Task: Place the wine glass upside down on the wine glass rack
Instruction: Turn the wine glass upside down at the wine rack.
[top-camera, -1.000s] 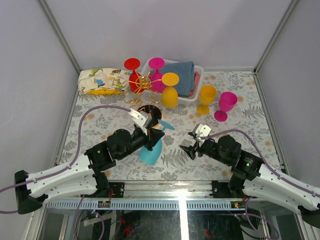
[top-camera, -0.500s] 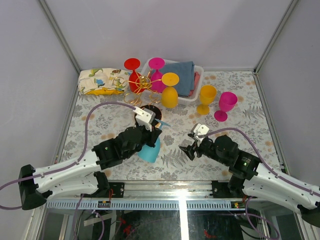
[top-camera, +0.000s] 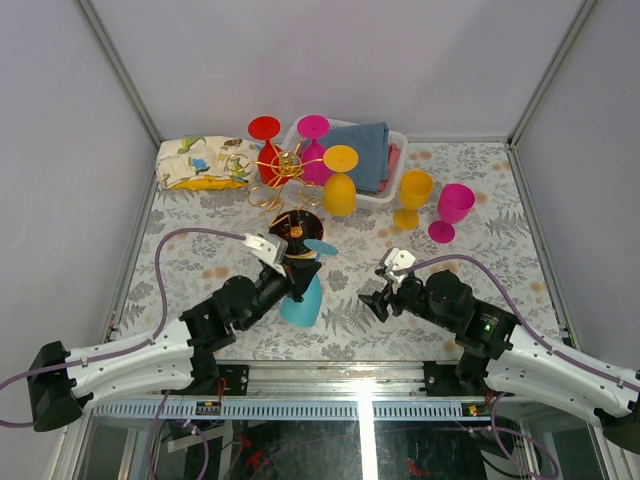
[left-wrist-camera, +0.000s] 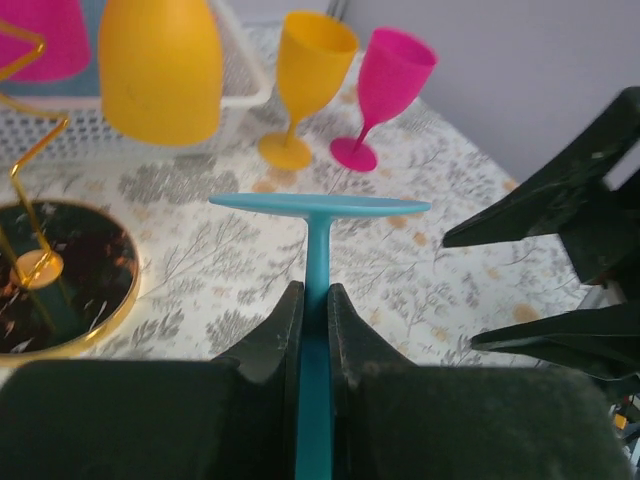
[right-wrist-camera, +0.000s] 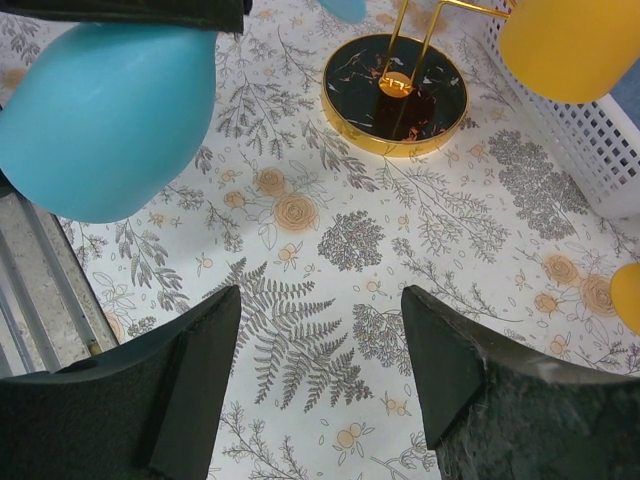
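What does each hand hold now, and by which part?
The left hand grips the turquoise plastic wine glass by its thin stem, close to the round foot. The right hand is open and holds nothing.

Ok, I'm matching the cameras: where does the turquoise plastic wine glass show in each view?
Top external: turquoise plastic wine glass, low in the picture, just left of the middle.
Left wrist: its stem runs up the centre, flat foot on top.
Right wrist: its bowl fills the upper left.
Shared landmark: the gold wire rack's round dark base.
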